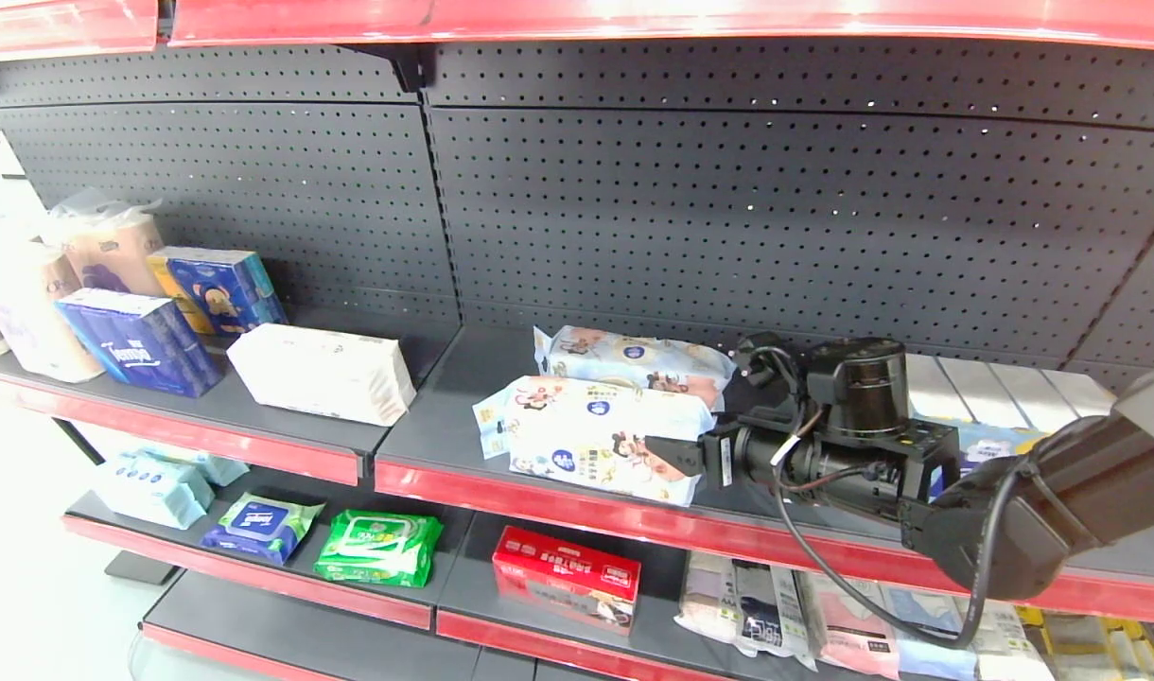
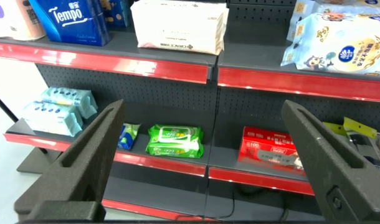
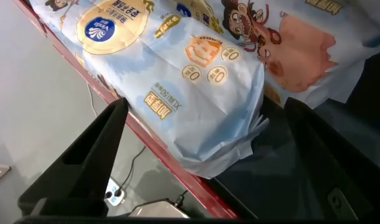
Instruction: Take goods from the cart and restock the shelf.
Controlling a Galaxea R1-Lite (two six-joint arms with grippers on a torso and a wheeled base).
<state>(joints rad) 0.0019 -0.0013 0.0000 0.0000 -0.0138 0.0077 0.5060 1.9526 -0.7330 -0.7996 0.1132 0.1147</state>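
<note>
Mid-frame, the right gripper (image 1: pixel 676 456) sits at the end of the pack (image 1: pixel 596 435) on the shelf (image 1: pixel 445 416) — fingers spread wide. The left gripper (image 2: pixel 202 155) is spread too.

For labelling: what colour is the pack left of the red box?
Green pack, clearest in left wrist view.

front pack (image 1: pixel 601 435): glossy plastic film | shelf (image 1: pixel 442 416): matt dark metal | edge strip (image 1: pixel 539 506): glossy red
</note>
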